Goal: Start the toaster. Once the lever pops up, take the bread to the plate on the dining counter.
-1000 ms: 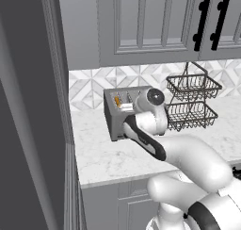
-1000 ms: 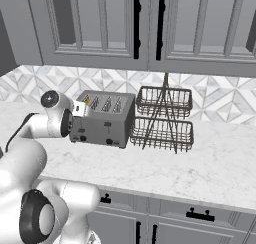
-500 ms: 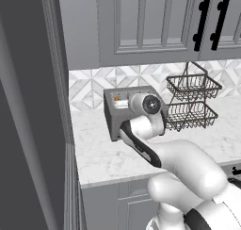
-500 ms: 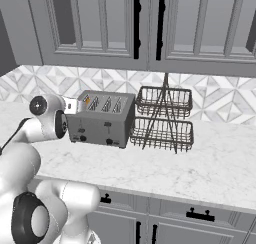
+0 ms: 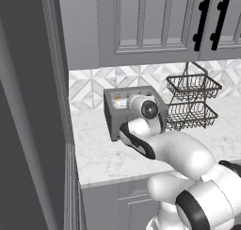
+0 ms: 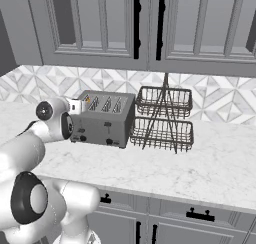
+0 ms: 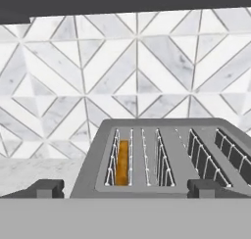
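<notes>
Toaster (image 6: 102,119) first: I see it on the marble wall counter (image 6: 210,163), pushed back near the patterned tile wall (image 7: 137,66), with a two-tier wire basket rack (image 6: 162,119) just beside it on the side away from my arm. From the right base camera its front shows small dark knobs low down, and its four slots run along the top.

Through the hand camera I look down the length of the toaster's top (image 7: 162,155). The bread (image 7: 122,162) sits low in the leftmost slot in that view, an orange slice seen edge-on, its upper edge below the rim of the slot. The other slots beside it show bare wire guides.

My gripper (image 7: 126,188) hovers at the near end of the toaster, at about the height of its top edge. Its two dark fingertips (image 7: 46,187) stand well apart, one just off the toaster's left side in the hand view, the other well short of its right side, with nothing between them. I cannot tell whether either tip touches the casing.

From the left base camera my arm's wrist covers most of the toaster's front (image 5: 113,118), so I cannot read the levers there.

Grey cabinets with black handles (image 6: 147,25) hang above the counter.
</notes>
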